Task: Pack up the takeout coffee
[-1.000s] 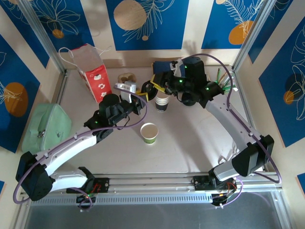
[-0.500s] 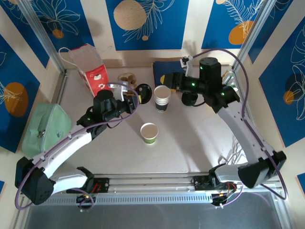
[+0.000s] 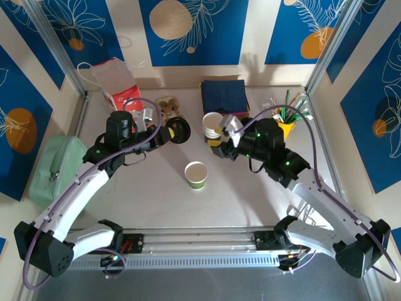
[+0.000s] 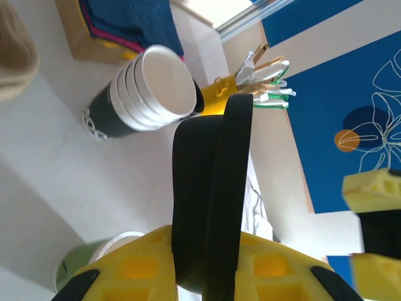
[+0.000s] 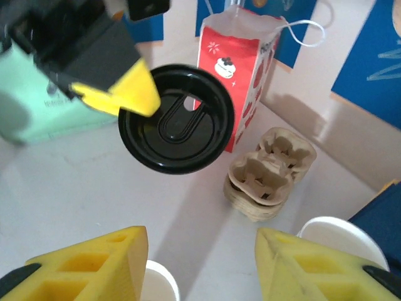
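Note:
My left gripper (image 3: 168, 132) is shut on the rim of a round black lid (image 3: 177, 130), held on edge above the table left of the cup stack. In the left wrist view the lid (image 4: 213, 182) stands edge-on between my pads (image 4: 125, 273). My right gripper (image 3: 217, 138) is open with nothing in it and faces the lid (image 5: 177, 119). A single lidless paper cup with a green side (image 3: 196, 175) stands in the middle, its rim below my right gripper (image 5: 200, 273). The stack of white cups (image 3: 212, 122) stands just behind. The lidded takeout coffee is out of view.
A red paper bag (image 3: 123, 94) stands at the back left, with cardboard cup carriers (image 3: 166, 104) beside it. Navy napkins (image 3: 224, 94) lie at the back, a yellow holder of stirrers (image 3: 287, 116) at the right, and a mint green bag (image 3: 57, 167) at the left edge.
My left gripper has drawn the lid a little left and nearer. The right arm has come a little nearer, to the front right of the cup stack, now facing the lid.

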You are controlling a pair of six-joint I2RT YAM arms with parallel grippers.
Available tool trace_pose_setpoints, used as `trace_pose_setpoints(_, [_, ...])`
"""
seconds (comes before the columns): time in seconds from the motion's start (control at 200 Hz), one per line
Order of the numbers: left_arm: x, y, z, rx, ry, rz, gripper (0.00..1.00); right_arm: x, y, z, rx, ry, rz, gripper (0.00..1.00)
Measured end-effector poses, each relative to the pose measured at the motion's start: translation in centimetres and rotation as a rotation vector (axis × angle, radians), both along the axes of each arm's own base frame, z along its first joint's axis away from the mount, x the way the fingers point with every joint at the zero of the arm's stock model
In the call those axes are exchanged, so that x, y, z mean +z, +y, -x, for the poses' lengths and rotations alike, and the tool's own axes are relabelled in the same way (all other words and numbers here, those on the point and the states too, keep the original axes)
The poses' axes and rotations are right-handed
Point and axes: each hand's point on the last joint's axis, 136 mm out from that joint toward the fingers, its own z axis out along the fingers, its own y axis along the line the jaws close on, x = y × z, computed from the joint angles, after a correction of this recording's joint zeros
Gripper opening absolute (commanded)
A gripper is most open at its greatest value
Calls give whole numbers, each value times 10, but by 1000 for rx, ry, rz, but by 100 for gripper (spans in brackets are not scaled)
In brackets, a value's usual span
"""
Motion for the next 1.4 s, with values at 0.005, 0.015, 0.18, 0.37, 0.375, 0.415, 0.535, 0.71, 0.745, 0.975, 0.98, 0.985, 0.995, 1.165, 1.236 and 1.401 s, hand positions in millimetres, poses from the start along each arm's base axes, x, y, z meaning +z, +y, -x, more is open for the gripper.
trace_pose_setpoints(0.005, [0, 0, 0, 0, 3, 1, 11, -1, 1, 1, 5, -11, 8, 48])
trace_pose_setpoints(0.015, [-1, 0, 1, 0, 13, 4, 11, -2, 2, 1, 6, -19, 15, 48])
trace_pose_setpoints(0.18, [-8, -1, 12, -10, 143, 31, 10, -15, 21, 15, 103, -239, 138, 47])
trace_pose_setpoints(0.37, [-11, -5, 19, -13, 271, 56, 9, -19, 36, 25, 168, -436, 211, 47])
trace_pose_setpoints(0.375, [-11, -5, 20, -13, 273, 57, 9, -19, 37, 25, 169, -440, 213, 47])
trace_pose_setpoints(0.415, [-12, -5, 21, -13, 294, 66, 9, -18, 41, 25, 173, -474, 224, 47])
trace_pose_setpoints(0.535, [-14, -5, 24, -4, 333, 75, 9, -20, 53, 25, 185, -546, 257, 48])
trace_pose_setpoints(0.71, [-12, -6, 25, 4, 358, 98, 9, -29, 65, 21, 187, -606, 318, 46])
trace_pose_setpoints(0.745, [-12, -7, 25, 4, 360, 103, 8, -32, 66, 19, 184, -612, 330, 47])
trace_pose_setpoints(0.975, [-15, -8, 23, 16, 385, 126, 6, -38, 69, 12, 169, -649, 380, 43])
trace_pose_setpoints(0.98, [-15, -8, 23, 16, 385, 126, 6, -39, 69, 12, 170, -650, 381, 42])
trace_pose_setpoints(0.985, [-15, -8, 23, 16, 386, 126, 6, -39, 69, 12, 168, -652, 383, 42])
trace_pose_setpoints(0.995, [-15, -8, 23, 16, 385, 126, 6, -39, 69, 12, 167, -652, 383, 41])
trace_pose_setpoints(1.165, [-14, -8, 23, 21, 389, 134, 6, -45, 72, 6, 155, -667, 417, 39])
trace_pose_setpoints(1.236, [-13, -8, 22, 23, 389, 139, 5, -47, 72, 5, 153, -669, 428, 39])
trace_pose_setpoints(1.401, [-13, -8, 22, 24, 387, 143, 5, -45, 72, 3, 141, -680, 428, 35])
